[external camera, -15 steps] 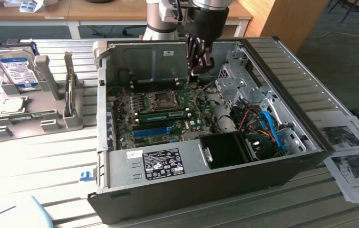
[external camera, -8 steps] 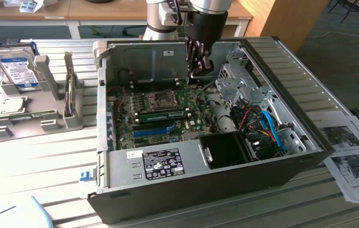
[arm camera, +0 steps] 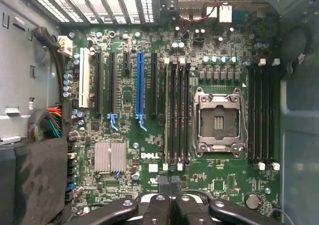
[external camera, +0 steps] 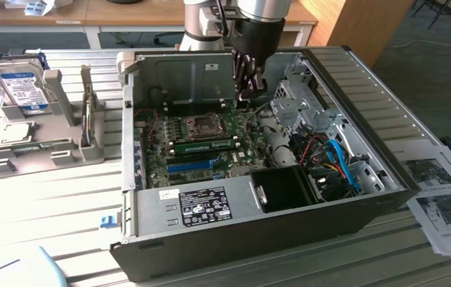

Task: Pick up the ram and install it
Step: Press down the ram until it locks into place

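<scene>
Hanging inside the open computer case [external camera: 209,239], the gripper [external camera: 249,92] is clenched on nothing. The ram [external camera: 206,145] stands in the motherboard [external camera: 157,170] at its 7 o'clock, at 6 o'clock of the CPU socket [external camera: 203,124].

From the wrist, the gripper [arm camera: 169,189] hovers with tips together over the end of the memory slots [arm camera: 178,115], which run between the blue slot [arm camera: 139,85] and the CPU socket [arm camera: 219,120].

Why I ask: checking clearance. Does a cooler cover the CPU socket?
No, the CPU socket sits bare, its metal frame and contacts exposed.
</scene>
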Robot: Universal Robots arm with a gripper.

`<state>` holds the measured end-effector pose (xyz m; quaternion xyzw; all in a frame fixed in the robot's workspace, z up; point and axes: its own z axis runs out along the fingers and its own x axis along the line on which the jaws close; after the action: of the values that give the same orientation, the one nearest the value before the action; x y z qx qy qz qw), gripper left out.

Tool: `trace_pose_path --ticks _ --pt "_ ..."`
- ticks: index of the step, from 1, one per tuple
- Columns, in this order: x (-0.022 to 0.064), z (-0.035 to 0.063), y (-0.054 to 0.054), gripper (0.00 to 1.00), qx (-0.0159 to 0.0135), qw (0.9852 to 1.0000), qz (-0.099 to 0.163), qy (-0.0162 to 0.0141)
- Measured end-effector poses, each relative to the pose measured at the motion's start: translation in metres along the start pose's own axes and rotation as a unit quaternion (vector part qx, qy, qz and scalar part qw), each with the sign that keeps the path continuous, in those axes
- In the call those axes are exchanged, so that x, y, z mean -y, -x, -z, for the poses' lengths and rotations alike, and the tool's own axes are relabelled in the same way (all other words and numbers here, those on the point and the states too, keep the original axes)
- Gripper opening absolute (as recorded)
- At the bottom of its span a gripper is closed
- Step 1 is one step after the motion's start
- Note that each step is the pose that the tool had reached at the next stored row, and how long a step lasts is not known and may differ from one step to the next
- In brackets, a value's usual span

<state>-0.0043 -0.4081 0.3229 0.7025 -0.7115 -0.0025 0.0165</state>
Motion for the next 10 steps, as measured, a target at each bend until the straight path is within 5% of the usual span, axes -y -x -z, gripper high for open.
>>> trace_pose_path --ticks 10 --pt "0.0002 -0.0067 0.0001 0.09 0.0 1.0 0.0 0.0"
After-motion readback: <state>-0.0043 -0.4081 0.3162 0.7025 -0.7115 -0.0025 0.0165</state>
